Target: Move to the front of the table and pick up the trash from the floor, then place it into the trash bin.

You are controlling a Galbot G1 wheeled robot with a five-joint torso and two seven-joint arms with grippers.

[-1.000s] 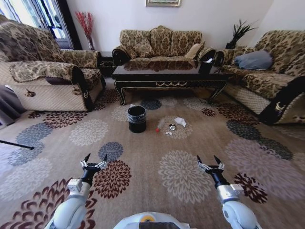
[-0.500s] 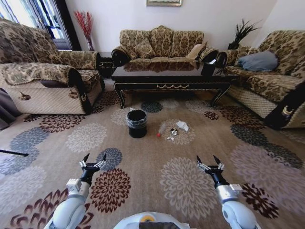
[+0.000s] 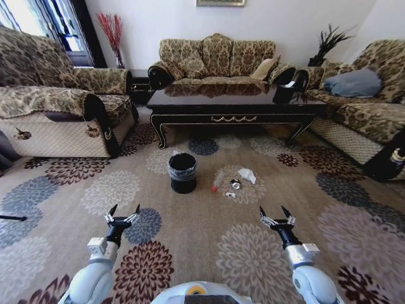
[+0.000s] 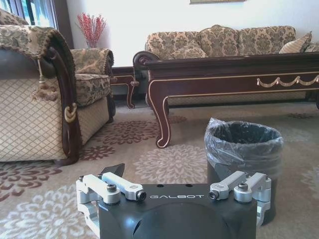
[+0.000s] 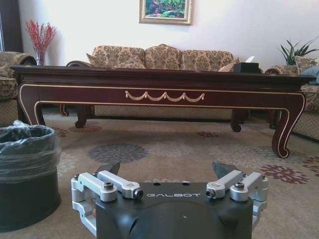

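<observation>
The dark table point(image 3: 231, 109) with gold scrollwork stands ahead of me on the flowered carpet floor point(image 3: 190, 247). In front of it is the black trash bin point(image 3: 182, 172) with a plastic liner. The trash lies just right of the bin: crumpled white paper point(image 3: 247, 175), a clear tube with a red cap point(image 3: 216, 185) and a shiny wrapper point(image 3: 235, 184). My left gripper point(image 3: 123, 213) and right gripper point(image 3: 276, 215) hang open and empty, low and well short of the trash. The left wrist view has the bin point(image 4: 244, 149) close by. In the right wrist view, the table point(image 5: 159, 84) and bin point(image 5: 25, 169) lie beyond the gripper point(image 5: 167, 169).
A patterned armchair point(image 3: 50, 107) flanks the left, a sofa point(image 3: 218, 60) stands behind the table, and another sofa point(image 3: 367, 101) lines the right. A small black box point(image 3: 283, 94) sits on the table's right end. Open carpet lies between me and the bin.
The whole picture has shifted as the camera advanced: table, bin and trash now sit nearer and lower. Both grippers hold the same open pose.
</observation>
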